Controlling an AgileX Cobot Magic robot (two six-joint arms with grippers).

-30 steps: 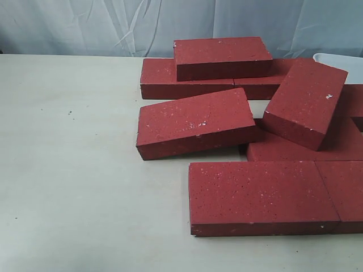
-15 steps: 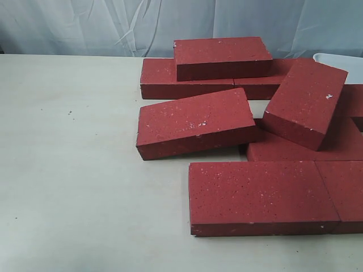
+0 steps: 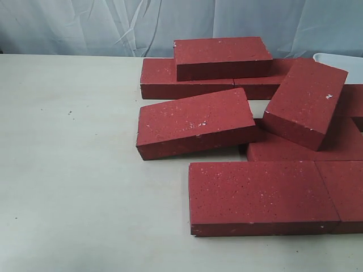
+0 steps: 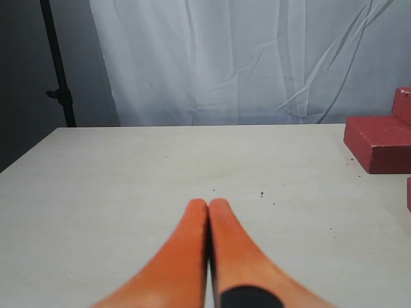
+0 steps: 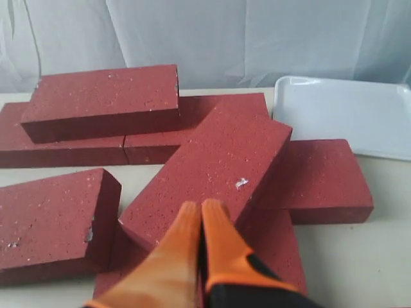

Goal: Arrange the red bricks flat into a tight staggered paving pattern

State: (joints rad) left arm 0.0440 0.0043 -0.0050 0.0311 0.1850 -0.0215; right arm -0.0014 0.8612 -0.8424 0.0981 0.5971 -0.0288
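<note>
The red bricks lie in a loose heap on the right half of the table, and they do not yet form any paving pattern. At the far side you see a far row of bricks lying flat and end to end, and one top brick rests flat on them. In the middle of the heap a slanted brick has its left end low on the table, and its right end seems to lean on another brick. To the right of it a tilted brick lies across flat bricks that are under it. Nearest to you a near brick lies flat on the table, and its right end touches a neighbour brick, which the edge of the picture cuts. A white tray stands at the far right, just behind the heap.

Your left gripper has its orange fingertips pressed together with nothing between them. It hangs over bare table, well apart from the bricks. Your right gripper is also pressed together and holds nothing. It is high over the heap, and does not touch the tilted brick.
</note>
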